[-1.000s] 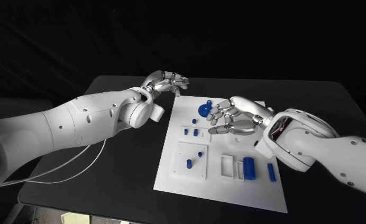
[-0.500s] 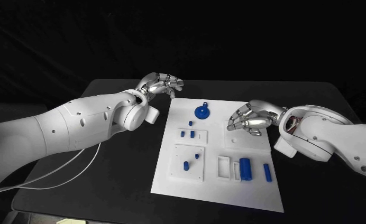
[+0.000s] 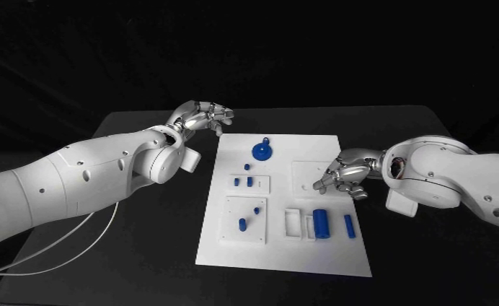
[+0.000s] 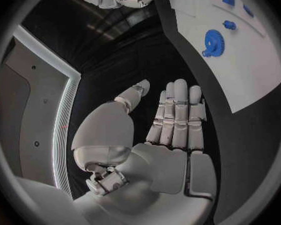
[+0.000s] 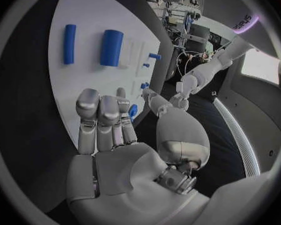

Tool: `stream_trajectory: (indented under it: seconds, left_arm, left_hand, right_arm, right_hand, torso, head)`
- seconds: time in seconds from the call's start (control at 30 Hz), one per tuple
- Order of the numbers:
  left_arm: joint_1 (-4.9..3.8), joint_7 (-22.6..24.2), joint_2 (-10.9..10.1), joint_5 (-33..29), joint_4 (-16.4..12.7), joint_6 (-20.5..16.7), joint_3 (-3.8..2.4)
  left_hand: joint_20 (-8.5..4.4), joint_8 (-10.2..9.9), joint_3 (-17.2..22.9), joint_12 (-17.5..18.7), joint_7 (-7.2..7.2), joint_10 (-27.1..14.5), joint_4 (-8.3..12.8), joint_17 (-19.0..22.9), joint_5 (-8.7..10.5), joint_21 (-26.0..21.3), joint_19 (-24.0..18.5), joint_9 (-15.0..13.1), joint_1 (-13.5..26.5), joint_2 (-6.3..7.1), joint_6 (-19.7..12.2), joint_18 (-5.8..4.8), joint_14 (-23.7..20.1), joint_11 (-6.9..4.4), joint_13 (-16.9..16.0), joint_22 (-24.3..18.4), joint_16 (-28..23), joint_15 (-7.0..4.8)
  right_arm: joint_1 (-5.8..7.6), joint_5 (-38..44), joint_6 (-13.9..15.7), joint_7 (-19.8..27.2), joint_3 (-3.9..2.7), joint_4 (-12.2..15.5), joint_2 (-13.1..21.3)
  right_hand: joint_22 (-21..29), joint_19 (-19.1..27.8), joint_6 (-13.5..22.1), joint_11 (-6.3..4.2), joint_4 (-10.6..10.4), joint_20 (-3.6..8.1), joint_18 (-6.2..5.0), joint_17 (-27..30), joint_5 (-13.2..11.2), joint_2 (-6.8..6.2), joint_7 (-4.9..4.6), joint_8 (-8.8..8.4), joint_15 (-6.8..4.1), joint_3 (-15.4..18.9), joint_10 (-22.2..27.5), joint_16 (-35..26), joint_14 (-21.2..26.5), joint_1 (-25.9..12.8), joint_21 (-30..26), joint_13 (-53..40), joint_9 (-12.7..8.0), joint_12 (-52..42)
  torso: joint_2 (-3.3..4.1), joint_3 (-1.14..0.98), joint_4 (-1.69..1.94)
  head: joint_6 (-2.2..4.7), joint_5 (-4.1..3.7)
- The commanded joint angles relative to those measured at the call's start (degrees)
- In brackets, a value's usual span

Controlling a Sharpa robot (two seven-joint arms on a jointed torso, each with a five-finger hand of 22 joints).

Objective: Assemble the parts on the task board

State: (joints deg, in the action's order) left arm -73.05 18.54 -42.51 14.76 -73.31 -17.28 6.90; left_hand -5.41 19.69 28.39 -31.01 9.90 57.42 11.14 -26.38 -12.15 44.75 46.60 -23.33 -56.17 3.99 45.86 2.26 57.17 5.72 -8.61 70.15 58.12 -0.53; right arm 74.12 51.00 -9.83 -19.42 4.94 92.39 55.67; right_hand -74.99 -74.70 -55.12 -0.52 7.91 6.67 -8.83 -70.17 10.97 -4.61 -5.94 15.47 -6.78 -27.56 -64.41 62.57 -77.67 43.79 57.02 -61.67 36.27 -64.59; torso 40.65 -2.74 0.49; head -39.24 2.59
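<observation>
We judge a pick comes next: both hands, left hand (image 3: 202,116) and right hand (image 3: 345,174), hold nothing, fingers loosely apart. Next, reach the blue cylinder (image 3: 322,224) on the task board (image 3: 280,259).

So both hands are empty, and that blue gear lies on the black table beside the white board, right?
Nearly. The head view shows the blue gear lying on the white board itself, near its far edge, not on the black table. Both the left hand and right hand do hold nothing.
</observation>
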Motion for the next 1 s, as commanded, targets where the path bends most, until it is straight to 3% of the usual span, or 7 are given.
stream_trajectory:
  seconds: [0.03,0.2,0.43,0.53,0.77,0.9,1.0]
  left_arm:
    - [0.18,0.40,-0.05,-0.23,-0.49,0.69,0.10]
    - [0.37,0.40,-0.42,-0.60,-1.10,0.79,0.72]
    - [0.59,0.48,-1.60,-0.79,-2.08,0.51,1.14]
    - [0.66,0.52,-2.10,-0.81,-2.54,0.46,1.29]
    - [1.16,0.49,-2.51,-1.16,-3.29,0.54,1.65]
    - [1.44,0.41,-2.53,-1.29,-3.46,0.72,1.70]
    - [1.47,0.42,-2.48,-1.33,-3.46,0.66,1.71]
  left_hand:
    - [-0.53,0.25,-0.18,-0.30,0.45,-0.38,-0.23,-0.06,0.25,-0.29,0.12,0.08,0.34,0.19,0.01,0.98,-0.06,0.00,-0.09,0.06,-0.21,0.23]
    - [-0.53,0.25,-0.21,-0.30,0.45,-0.39,-0.24,-0.07,0.26,-0.30,0.12,0.08,0.36,0.25,0.01,0.98,-0.06,0.00,-0.10,0.07,-0.22,0.23]
    - [-0.53,0.25,-0.25,-0.29,0.45,-0.42,-0.26,-0.09,0.29,-0.32,0.13,0.09,0.41,0.34,-0.02,0.98,-0.08,0.00,-0.11,0.09,-0.24,0.24]
    - [-0.52,0.26,-0.28,-0.29,0.45,-0.44,-0.27,-0.09,0.30,-0.33,0.13,0.09,0.44,0.40,-0.03,0.99,-0.09,0.01,-0.11,0.10,-0.26,0.24]
    - [-0.52,0.26,-0.30,-0.29,0.46,-0.45,-0.29,-0.10,0.31,-0.33,0.13,0.10,0.47,0.45,-0.04,0.99,-0.10,0.01,-0.12,0.11,-0.27,0.24]
    - [-0.52,0.26,-0.30,-0.29,0.46,-0.45,-0.30,-0.11,0.31,-0.34,0.14,0.10,0.49,0.45,-0.05,0.99,-0.10,0.01,-0.12,0.11,-0.28,0.25]
    - [-0.52,0.26,-0.31,-0.29,0.46,-0.46,-0.35,-0.11,0.31,-0.34,0.15,0.10,0.52,0.43,-0.06,0.99,-0.10,0.01,-0.12,0.12,-0.29,0.25]
  right_arm:
    - [0.08,-0.89,-2.51,-4.25,0.97,0.94,0.24]
    - [0.12,-1.44,-1.45,-5.64,2.11,2.08,0.84]
    - [0.10,-1.54,-2.39,-10.91,4.69,2.69,1.18]
    - [0.10,0.40,-1.86,-11.46,5.43,2.70,1.08]
    - [0.09,0.90,-0.65,-11.97,6.89,2.72,-0.21]
    - [0.07,1.78,-0.21,-12.09,7.15,2.75,-1.27]
    - [0.01,2.31,0.15,-12.34,7.31,2.67,-1.99]
  right_hand:
    - [-1.17,0.00,0.18,-0.14,-0.42,0.49,-6.17,-0.09,-0.45,0.18,0.13,-0.05,-0.10,-0.09,0.29,0.30,0.33,-0.67,0.29,-0.16,0.12,-0.38]
    - [-1.18,-0.13,-0.31,-0.31,-0.34,0.64,-6.17,-0.17,-0.30,0.80,0.31,0.08,-0.25,-0.76,-0.08,0.61,0.35,-0.60,0.71,-0.46,0.30,-0.59]
    - [-1.13,0.00,0.20,-0.15,-0.55,0.67,-6.17,-0.16,-1.33,-0.03,0.13,-0.61,-0.11,-0.59,-0.17,0.87,0.48,-2.06,1.14,-0.75,-0.07,-0.48]
    - [-1.11,0.11,0.15,-0.13,-0.66,0.70,-6.17,-0.11,-1.98,-0.38,0.11,-0.76,-0.09,-0.46,-0.17,0.95,0.54,-2.83,1.31,-0.87,-0.16,-0.39]
    - [-1.06,0.22,-0.12,-0.19,-0.63,0.83,-6.17,-0.02,-3.42,-1.33,0.18,-0.90,-0.15,-0.53,-0.29,1.10,0.59,-3.68,1.59,-1.10,-0.25,-0.30]
    - [-1.04,0.23,-0.18,-0.22,-0.77,0.92,-6.17,0.00,-4.39,-1.79,0.20,-1.01,-0.18,-0.68,-0.38,1.25,0.56,-4.16,1.74,-1.26,-0.31,-0.29]
    - [-1.06,0.16,-0.23,-0.23,-0.94,1.03,-6.17,-0.04,-5.46,-2.19,0.22,-1.10,-0.19,-0.88,-0.47,1.52,0.48,-4.49,1.98,-1.50,-0.35,-0.41]
  torso:
    - [-0.81,0.16,-0.46]
    - [-1.69,0.34,-0.75]
    - [-2.87,0.63,-1.24]
    - [-3.52,0.73,-1.42]
    - [-4.47,0.72,-1.48]
    - [-4.70,0.83,-1.48]
    - [-4.78,0.91,-1.45]
  head:
    - [-0.71,-1.41]
    - [-1.54,-2.07]
    - [-2.67,-2.87]
    - [-2.86,-2.59]
    - [-3.76,-2.34]
    - [-3.81,-1.51]
    - [-3.93,-1.43]
